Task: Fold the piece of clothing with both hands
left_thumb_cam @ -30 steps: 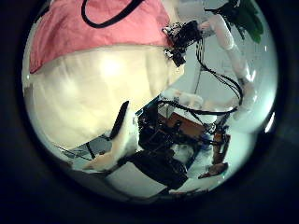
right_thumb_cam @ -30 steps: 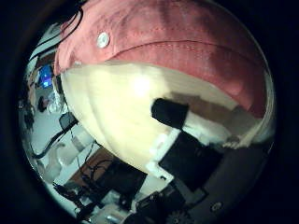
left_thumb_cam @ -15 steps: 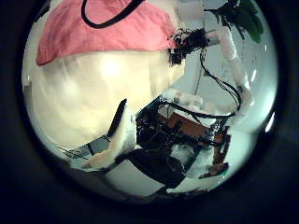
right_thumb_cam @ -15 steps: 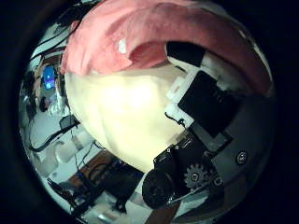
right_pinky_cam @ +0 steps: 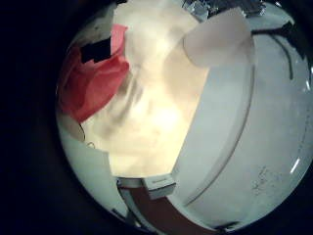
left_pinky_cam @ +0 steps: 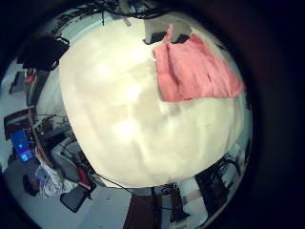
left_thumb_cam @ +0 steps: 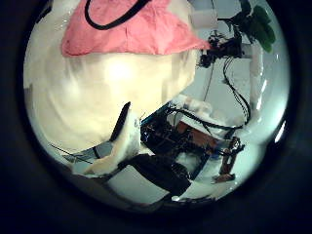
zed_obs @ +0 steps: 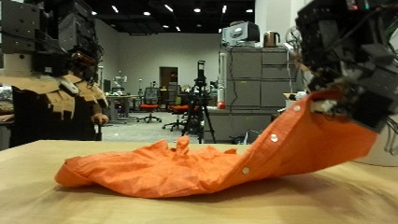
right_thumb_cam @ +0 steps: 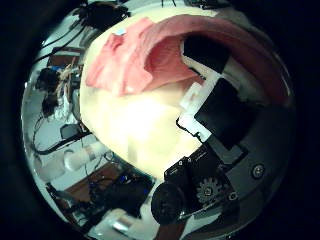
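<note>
Outside view from the table's edge: an orange garment (zed_obs: 211, 161) lies crumpled on the pale wooden surface (zed_obs: 75, 201), with one end lifted clear of the wood and stretched up toward a black-and-white hand (zed_obs: 355, 65) at that side. Small white buttons (zed_obs: 273, 138) run along the raised edge. Which hand this is I cannot tell from here. Right thumb side palm view puts the cloth (right_thumb_cam: 140, 60) right against the right hand (right_thumb_cam: 215, 110), whose dark fingers (right_thumb_cam: 205, 50) curl over a fold, clenched on the fabric. Left palm views show the garment (left_pinky_cam: 191, 69) well apart on the surface (left_pinky_cam: 124, 114); the left hand's fingers I cannot tell.
</note>
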Controlling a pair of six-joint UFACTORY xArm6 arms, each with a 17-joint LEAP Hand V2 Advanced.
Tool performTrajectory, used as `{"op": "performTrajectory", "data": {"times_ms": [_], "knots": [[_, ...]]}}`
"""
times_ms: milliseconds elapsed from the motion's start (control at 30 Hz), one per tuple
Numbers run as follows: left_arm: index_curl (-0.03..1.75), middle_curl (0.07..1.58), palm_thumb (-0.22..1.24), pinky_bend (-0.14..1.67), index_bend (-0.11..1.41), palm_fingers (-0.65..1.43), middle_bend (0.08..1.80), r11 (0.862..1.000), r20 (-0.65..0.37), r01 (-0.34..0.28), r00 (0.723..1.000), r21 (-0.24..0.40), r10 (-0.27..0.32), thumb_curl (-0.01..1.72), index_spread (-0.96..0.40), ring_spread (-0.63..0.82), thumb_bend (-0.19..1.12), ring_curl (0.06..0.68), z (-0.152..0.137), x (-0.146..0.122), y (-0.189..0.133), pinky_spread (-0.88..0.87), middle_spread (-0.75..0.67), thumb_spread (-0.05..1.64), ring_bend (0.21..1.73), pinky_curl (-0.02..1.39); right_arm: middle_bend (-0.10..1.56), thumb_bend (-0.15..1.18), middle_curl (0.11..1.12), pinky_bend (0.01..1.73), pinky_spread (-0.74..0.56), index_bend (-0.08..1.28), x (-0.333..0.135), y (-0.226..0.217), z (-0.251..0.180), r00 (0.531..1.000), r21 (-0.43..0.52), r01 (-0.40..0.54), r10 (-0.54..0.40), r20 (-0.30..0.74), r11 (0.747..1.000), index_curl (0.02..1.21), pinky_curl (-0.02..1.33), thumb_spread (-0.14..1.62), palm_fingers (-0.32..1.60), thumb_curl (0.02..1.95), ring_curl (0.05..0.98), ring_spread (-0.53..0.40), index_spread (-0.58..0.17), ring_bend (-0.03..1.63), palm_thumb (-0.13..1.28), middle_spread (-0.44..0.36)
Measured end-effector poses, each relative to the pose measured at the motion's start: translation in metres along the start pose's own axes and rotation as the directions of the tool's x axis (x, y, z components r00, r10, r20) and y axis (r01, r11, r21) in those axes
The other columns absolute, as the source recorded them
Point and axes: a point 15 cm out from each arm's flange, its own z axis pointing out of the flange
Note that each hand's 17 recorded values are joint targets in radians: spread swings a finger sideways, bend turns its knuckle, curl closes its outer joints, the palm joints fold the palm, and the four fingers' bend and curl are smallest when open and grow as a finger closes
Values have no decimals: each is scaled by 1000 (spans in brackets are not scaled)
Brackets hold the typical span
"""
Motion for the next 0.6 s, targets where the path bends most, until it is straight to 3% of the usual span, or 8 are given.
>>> {"op": "performTrajectory", "data": {"times_ms": [133,367,500,600], "knots": [[279,262,470,251,157,-34,179,1000,-13,26,1000,2,-26,298,20,552,-15,241,6,-16,10,534,287,1223,354,322,1183,33,852,1145,-408,942,-35,-28,-50,997,11,73,-73,-16,997,907,679,1195,1078,588,672,-223,-317,1322,1134,-181],[281,263,470,246,158,-36,179,998,-34,58,998,14,-58,298,20,552,-15,241,7,-39,26,535,286,1223,357,320,1174,7,882,1160,-387,929,-118,-96,-57,964,-1,254,-253,-81,967,934,687,1202,1069,623,679,-221,-313,1326,1125,-185],[282,264,473,244,157,-36,179,997,-53,76,996,1,-76,299,20,552,-14,240,17,-43,42,536,286,1226,357,320,1167,-3,897,1163,-380,917,-183,-116,-44,921,-19,372,-372,-114,928,949,689,1212,1070,642,683,-222,-314,1329,1124,-187],[282,264,475,244,157,-36,179,996,-59,83,995,20,-81,299,20,552,-14,239,16,-49,54,536,286,1230,358,320,1161,-6,907,1163,-377,910,-221,-134,-40,888,29,443,-434,-151,896,959,689,1214,1070,655,685,-222,-315,1329,1123,-189]]}}
